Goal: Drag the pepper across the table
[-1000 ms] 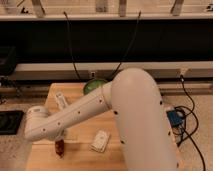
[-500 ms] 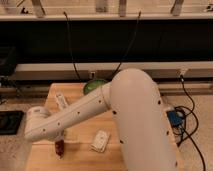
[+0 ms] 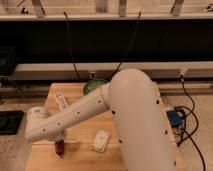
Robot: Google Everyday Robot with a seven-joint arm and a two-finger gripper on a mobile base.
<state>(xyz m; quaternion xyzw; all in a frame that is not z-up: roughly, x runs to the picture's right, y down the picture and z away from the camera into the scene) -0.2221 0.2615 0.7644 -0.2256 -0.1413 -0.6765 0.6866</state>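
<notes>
1. Camera view, count. One table (image 3: 84, 161), of light wood planks; one pepper (image 3: 59, 148); one white tube (image 3: 61, 100); one green bowl (image 3: 95, 86); one flat white pack (image 3: 100, 141); one white arm (image 3: 135, 120) with one gripper (image 3: 58, 136).
2. Pepper. A slim, dark red piece lying on the near left part of the table, its length running near to far. It shows just below the gripper; whether the two touch cannot be told.
3. Gripper. It sits at the low left end of the arm, over the near left of the table and pointing down at the pepper. How far it is open, and whether it has hold of anything, cannot be told.
4. Containers. The bowl stands at the far edge of the table, near the middle. Its contents cannot be made out.
5. Other things. The tube lies on the far left of the table, partly behind the arm. The pack lies to the right of the pepper, well apart from it.
6. Obstruction. The thick arm crosses from the right and covers the right half of the table.
7. Surroundings. A blue box (image 3: 175, 119) and black cables (image 3: 194, 131) lie on the floor at the right.
</notes>
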